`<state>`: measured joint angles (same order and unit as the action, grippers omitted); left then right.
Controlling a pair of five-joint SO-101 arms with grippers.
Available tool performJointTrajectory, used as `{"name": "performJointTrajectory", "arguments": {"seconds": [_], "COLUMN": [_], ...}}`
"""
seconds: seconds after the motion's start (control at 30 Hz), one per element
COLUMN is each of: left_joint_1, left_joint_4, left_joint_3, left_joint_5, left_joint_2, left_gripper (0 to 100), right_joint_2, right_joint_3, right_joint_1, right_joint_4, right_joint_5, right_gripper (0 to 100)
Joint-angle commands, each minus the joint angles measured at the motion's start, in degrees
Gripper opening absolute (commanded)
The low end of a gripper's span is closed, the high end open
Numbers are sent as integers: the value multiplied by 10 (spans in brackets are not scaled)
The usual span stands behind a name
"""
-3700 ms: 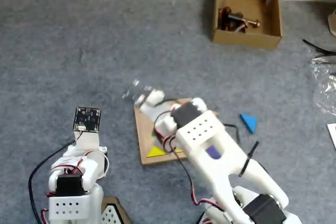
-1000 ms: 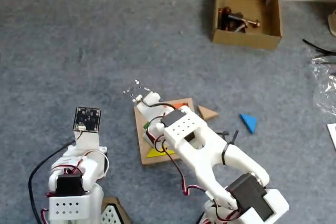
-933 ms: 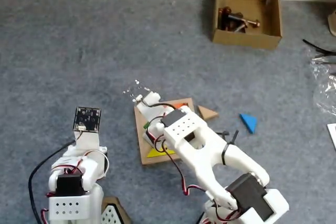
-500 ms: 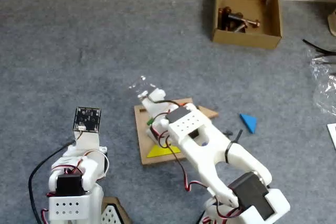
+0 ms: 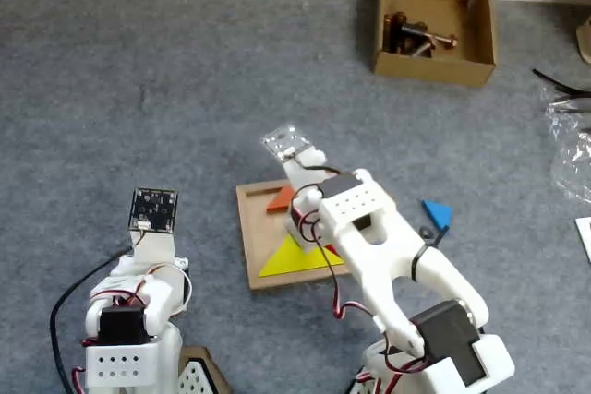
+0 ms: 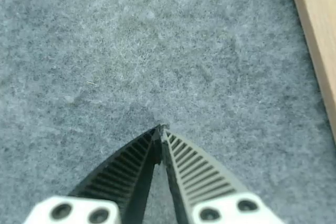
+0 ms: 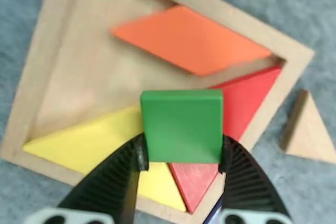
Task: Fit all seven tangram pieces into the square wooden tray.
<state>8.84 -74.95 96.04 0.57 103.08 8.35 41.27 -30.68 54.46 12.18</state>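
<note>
The square wooden tray (image 7: 47, 77) (image 5: 247, 246) lies on grey carpet. In it are an orange parallelogram (image 7: 191, 40) (image 5: 280, 198), a red triangle (image 7: 247, 95) and a yellow triangle (image 7: 89, 142) (image 5: 294, 256). My right gripper (image 7: 181, 150) hangs over the tray's middle, shut on a green square (image 7: 182, 124) that it holds above the red and yellow pieces. A plain wooden triangle (image 7: 307, 129) rests on the carpet just outside the tray. A blue triangle (image 5: 436, 214) lies to the right of the right arm (image 5: 369, 228). My left gripper (image 6: 160, 128) is shut and empty over bare carpet, left of the tray's edge (image 6: 315, 35).
A cardboard box (image 5: 432, 25) with metal parts stands at the back right. Clear plastic (image 5: 572, 149) and black cables (image 5: 554, 85) lie at the right edge. The left arm's base (image 5: 125, 329) is at the front left. Open carpet spreads to the left and behind the tray.
The right arm has swung to the right and farther back over the tray, uncovering the yellow and orange pieces. The left arm has not moved.
</note>
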Motion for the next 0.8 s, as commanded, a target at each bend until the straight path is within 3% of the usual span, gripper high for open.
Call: {"name": "performJointTrajectory", "arguments": {"seconds": [0.0,0.27,0.43,0.77], "left_joint_1": [6,6,6,6], "left_joint_4": [-3,-3,-3,-3], "left_joint_3": [12,12,12,12], "left_joint_5": [-3,-3,-3,-3], "left_joint_2": [-1,-1,-1,-1], "left_gripper": [6,6,6,6], "right_joint_2": [7,93,111,110], "right_joint_3": [-15,-40,-40,-39], "right_joint_1": [12,6,-46,-76], "right_joint_4": [16,46,45,-22], "right_joint_5": [-9,-12,-12,-8], "right_gripper": [149,149,149,149]}}
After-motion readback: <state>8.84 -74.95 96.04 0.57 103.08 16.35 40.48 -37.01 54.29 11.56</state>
